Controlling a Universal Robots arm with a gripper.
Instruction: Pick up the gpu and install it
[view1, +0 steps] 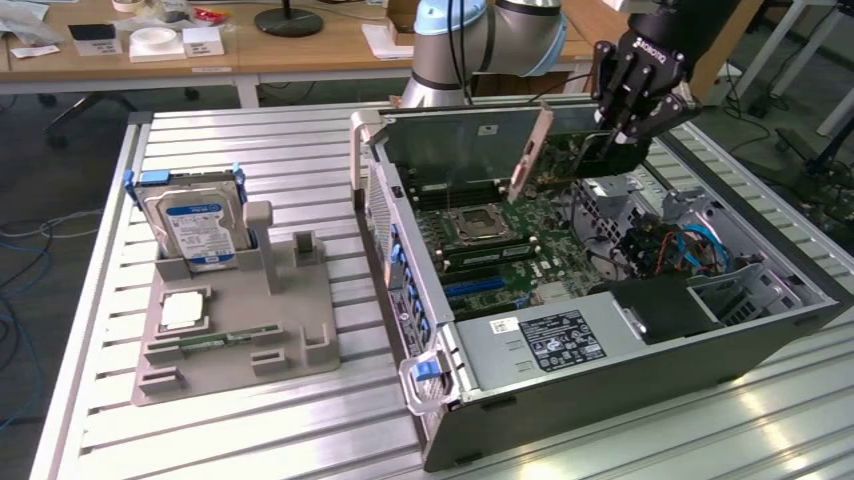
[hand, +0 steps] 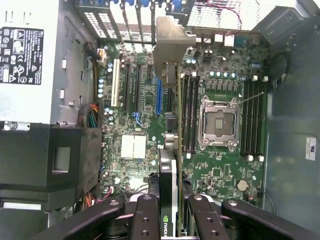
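My gripper (view1: 618, 138) hangs over the back of the open computer case (view1: 601, 385), shut on the gpu (view1: 561, 170). The card is held on edge, its silver end bracket toward the case's rear wall. In the wrist view the gpu (hand: 173, 150) runs edge-on away from my gripper (hand: 173, 210), with a black finger (hand: 146, 215) on each side of it. Its bracket (hand: 170, 45) is still up in the air, short of the rear slot openings. Below the card lies the green motherboard (hand: 135, 115), and the card's line falls between the blue slot (hand: 159, 95) and the memory slots (hand: 189, 115).
A power supply (view1: 554, 340) and black drive cage (view1: 661, 305) fill the near end of the case. The CPU socket (hand: 218, 125) sits beside the memory slots. On the exterior view's left, a grey holder (view1: 234, 340) carries a hard drive (view1: 198, 225) and a memory stick (view1: 220, 338).
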